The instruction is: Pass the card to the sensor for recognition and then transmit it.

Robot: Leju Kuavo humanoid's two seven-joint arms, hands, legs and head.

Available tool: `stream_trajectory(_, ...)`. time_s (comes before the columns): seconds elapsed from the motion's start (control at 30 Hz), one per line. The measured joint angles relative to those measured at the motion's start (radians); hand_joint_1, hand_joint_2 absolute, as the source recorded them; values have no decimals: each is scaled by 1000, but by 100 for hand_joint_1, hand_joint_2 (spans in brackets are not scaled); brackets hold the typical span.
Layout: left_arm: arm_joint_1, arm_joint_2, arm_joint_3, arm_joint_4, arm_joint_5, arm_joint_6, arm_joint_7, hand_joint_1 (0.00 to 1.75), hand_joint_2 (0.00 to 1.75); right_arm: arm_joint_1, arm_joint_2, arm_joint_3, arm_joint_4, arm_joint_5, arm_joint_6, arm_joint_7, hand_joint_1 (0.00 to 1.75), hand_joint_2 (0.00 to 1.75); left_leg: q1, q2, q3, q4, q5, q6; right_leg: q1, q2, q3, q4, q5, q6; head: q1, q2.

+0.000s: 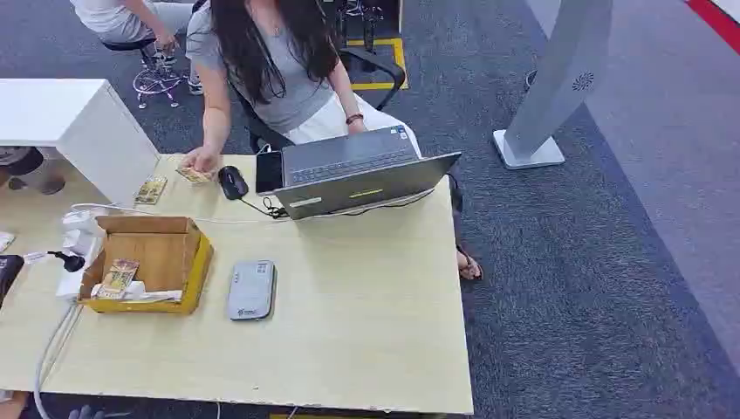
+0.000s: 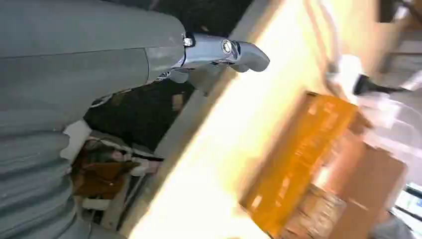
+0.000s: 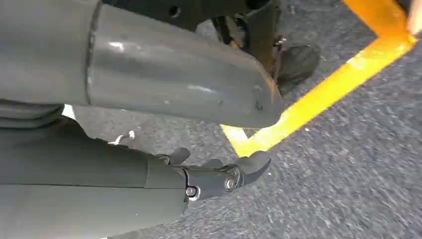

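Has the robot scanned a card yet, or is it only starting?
Only starting, it seems. Cards lie in the cardboard box, and nothing sits on the grey sensor. The left hand holds nothing near the table edge; the right hand hangs over the floor. Picking, scanning and handing over remain.

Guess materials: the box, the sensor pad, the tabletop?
Box: corrugated cardboard, matte brown inside with open flaps; yellow outer sides, covered with glossy packing tape.
Sensor pad: looks like moulded plastic, light grey, rounded corners, soft sheen.
Tabletop: pale wood-look surface, likely laminate over board; the smooth, even, faint grain suggests it, but solid wood can't be excluded.
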Motion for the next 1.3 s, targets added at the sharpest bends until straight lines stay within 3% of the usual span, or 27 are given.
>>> stream_trajectory(0.47, 94, -40, -136, -449, 10, 42, -28, 0, 175, 3, 33, 86, 8, 107, 78, 109, 0, 0, 0, 0, 0, 0, 0, 0, 0, 0, 0, 0, 0, 0, 0, 0)
stream_trajectory(0.67, 58, -42, -142, -608, -75, 32, -62, 0, 175, 3, 36, 137, 10, 170, 114, 141, 0, 0, 0, 0, 0, 0, 0, 0, 0, 0, 0, 0, 0, 0, 0, 0)
stream_trajectory(0.7, 40, -37, -142, -622, -97, 35, -65, 0, 175, 3, 36, 145, 10, 177, 118, 143, 0, 175, 0, 0, 1, 0, 0, 0, 0, 0, 0, 0, 0, 0, 0, 0)
stream_trajectory(0.97, -115, 46, -152, -625, -245, 155, -32, 0, 175, -2, 36, 190, 10, 217, 142, 150, 0, 175, 1, 0, 1, 0, 1, -1, 0, 0, 0, 0, 1, -1, 0, 0)
stream_trajectory(1.3, -298, 158, -213, -483, -461, 304, 74, 0, 175, -10, 29, 213, 10, 236, 157, 168, 0, 175, 1, 1, 1, 1, 1, -1, 1, 1, 0, 0, 2, -2, 0, 0)
